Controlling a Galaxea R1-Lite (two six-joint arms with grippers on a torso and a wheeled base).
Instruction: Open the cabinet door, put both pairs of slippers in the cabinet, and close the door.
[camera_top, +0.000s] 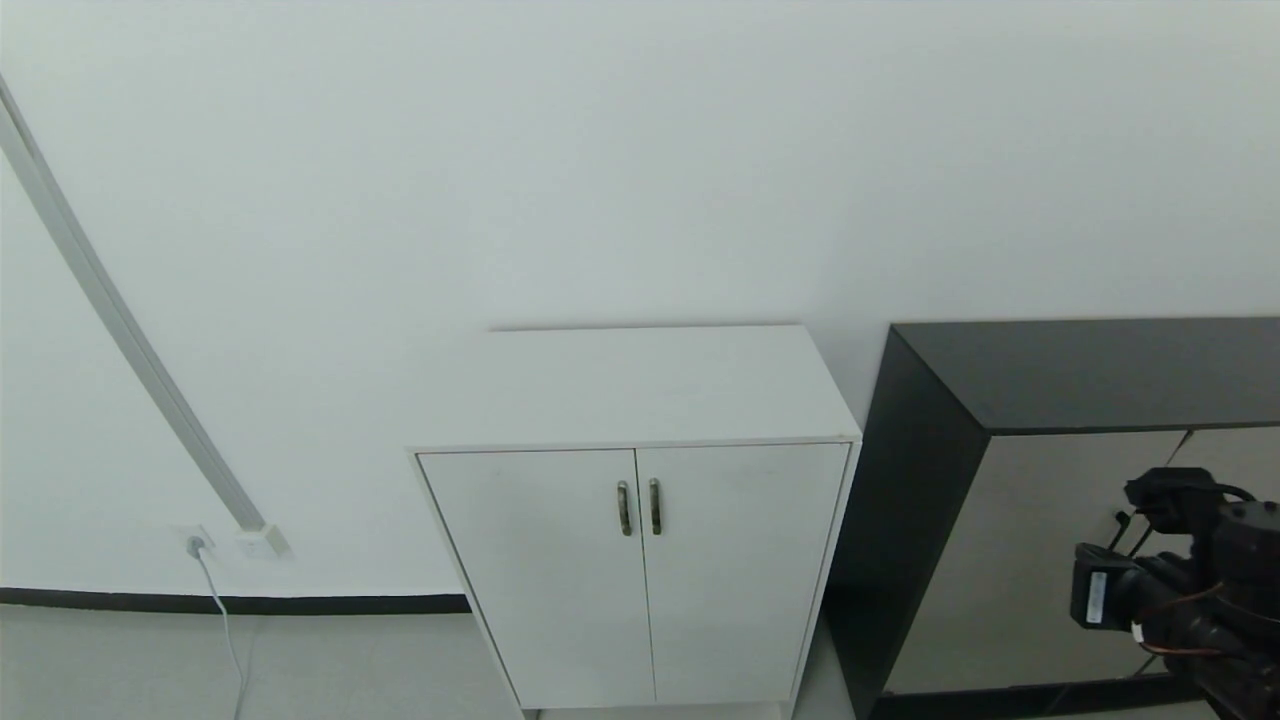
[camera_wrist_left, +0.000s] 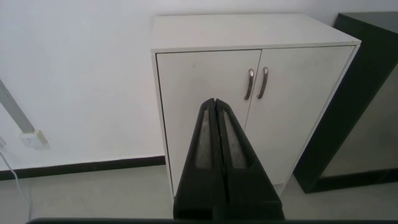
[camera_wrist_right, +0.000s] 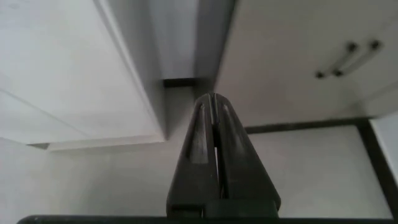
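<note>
The cabinet (camera_top: 650, 385) stands lower centre of the head view, doors (camera_top: 545, 570) closed. Left gripper (camera_wrist_left: 215, 102) and right gripper (camera_wrist_right: 213, 98) are clamped together, empty.

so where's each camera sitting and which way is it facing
Head view: on the robot's head, looking forward and down at the white cabinet, doors closed; the right arm shows at lower right.
Left wrist view: on the left wrist, facing the same cabinet's front past the left gripper, fingers shut.
Right wrist view: on the right wrist, aimed low at the floor and the black cabinet's door handles past the right gripper, fingers shut.
Shared: head and left wrist views show the white cabinet's handles; all three show the black cabinet.
</note>
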